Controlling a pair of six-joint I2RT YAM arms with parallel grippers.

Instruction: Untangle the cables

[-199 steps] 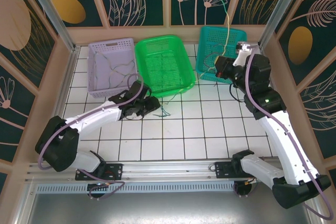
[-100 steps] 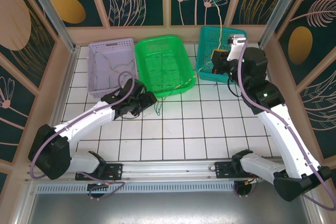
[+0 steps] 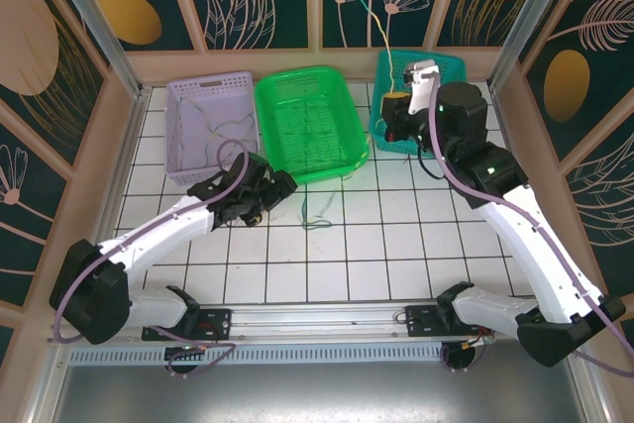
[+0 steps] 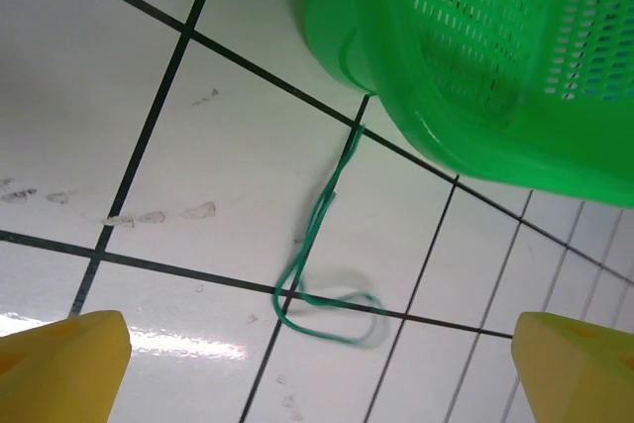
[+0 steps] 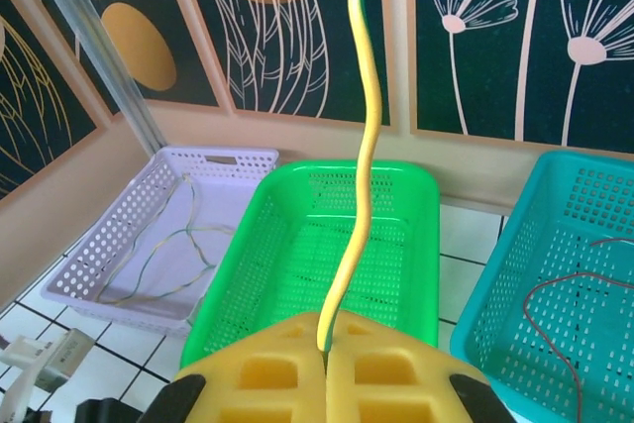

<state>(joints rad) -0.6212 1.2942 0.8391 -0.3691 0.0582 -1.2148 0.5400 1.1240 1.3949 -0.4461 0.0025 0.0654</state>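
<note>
On the white tiled table (image 3: 396,235), just in front of the near rim of the green basket (image 3: 309,121), a thin green cable (image 3: 315,213) lies loose, with the right fingers gripping it farther along. Seen from the left wrist, this green cable (image 4: 322,245) runs down from under the basket's corner (image 4: 475,66), crosses a dark grout line and curls into a small loop on the tile. The left fingers (image 3: 272,190) hover just beside it, spread wide. Their yellow pads (image 4: 59,364) sit at opposite lower corners of the wrist view, with the green loop on the tile between them.

Over at the far right, the right fingers (image 5: 325,369) are pressed together on a yellow part of the same cable (image 5: 369,146), pinching it partway along, with more hanging below. From above, the yellow part (image 3: 379,32) rises from the right fingers (image 3: 394,106) in front of the patterned back wall, and near its top a green strand curls off to the left.

A lavender basket (image 3: 188,96) stands left of the green one and holds pale cables (image 3: 223,131) lying in loose curves. The teal basket (image 5: 594,195) at the right holds a reddish-brown cable (image 5: 555,289) on its floor
</note>
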